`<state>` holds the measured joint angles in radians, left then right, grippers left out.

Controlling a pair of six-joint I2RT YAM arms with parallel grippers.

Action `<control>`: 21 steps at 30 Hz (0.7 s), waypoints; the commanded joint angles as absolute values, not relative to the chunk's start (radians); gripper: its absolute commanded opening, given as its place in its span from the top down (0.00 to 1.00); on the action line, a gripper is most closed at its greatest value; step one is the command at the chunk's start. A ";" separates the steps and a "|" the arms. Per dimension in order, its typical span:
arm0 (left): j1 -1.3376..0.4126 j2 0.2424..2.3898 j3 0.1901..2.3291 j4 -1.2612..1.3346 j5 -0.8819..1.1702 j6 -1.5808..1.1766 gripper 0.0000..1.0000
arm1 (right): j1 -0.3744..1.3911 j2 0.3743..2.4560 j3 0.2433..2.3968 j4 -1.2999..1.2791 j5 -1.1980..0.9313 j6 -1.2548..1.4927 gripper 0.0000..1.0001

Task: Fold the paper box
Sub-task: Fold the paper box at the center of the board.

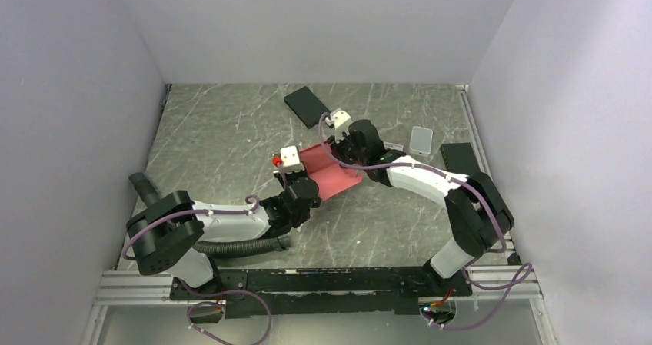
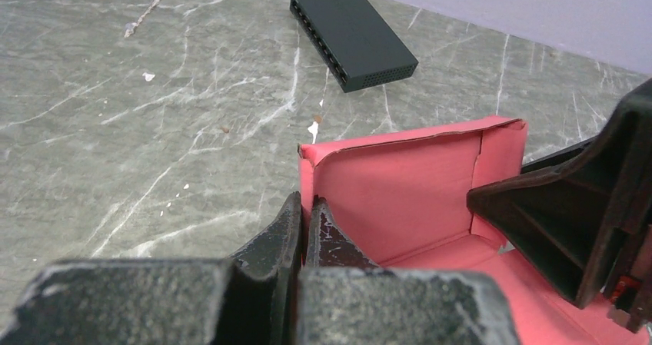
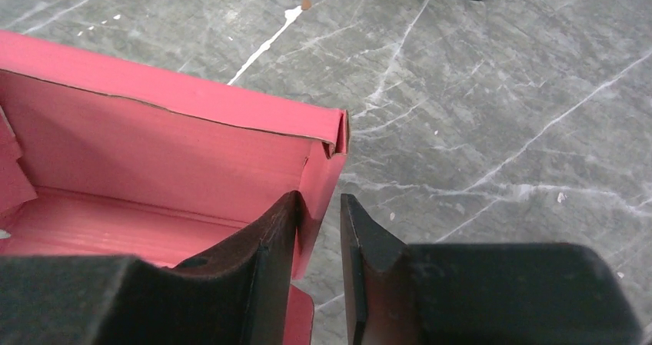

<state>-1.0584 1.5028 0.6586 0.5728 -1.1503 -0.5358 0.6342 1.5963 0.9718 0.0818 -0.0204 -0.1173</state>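
The paper box (image 1: 332,174) is pinkish-red cardboard, partly raised into a tray, lying mid-table between both arms. My left gripper (image 2: 307,207) is shut on the box's left side wall (image 2: 306,177), one finger inside and one outside. From the other end, my right gripper (image 3: 319,203) straddles the right side wall (image 3: 323,184). Its jaws stand apart: the wall leans on the inner finger, with a gap to the outer one. The back wall (image 3: 154,153) stands upright. In the top view the left gripper (image 1: 302,179) and right gripper (image 1: 350,163) meet the box at opposite ends.
A black flat box (image 1: 307,105) lies behind the paper box, toward the back wall. A white slab (image 1: 420,139) and a black slab (image 1: 459,157) lie at the right edge.
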 commanded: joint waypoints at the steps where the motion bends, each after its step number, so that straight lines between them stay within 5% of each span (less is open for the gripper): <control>1: -1.066 1.504 0.688 0.574 -1.185 -0.551 1.00 | 0.605 1.539 0.998 0.069 -0.092 -0.080 0.69; 14: -1.066 1.525 0.708 0.550 -1.185 -0.561 1.00 | 0.586 1.500 1.001 0.053 -0.153 -0.050 0.59; 21: -1.066 1.522 0.709 0.544 -1.185 -0.567 1.00 | 0.586 1.503 1.003 0.053 -0.076 -0.050 0.70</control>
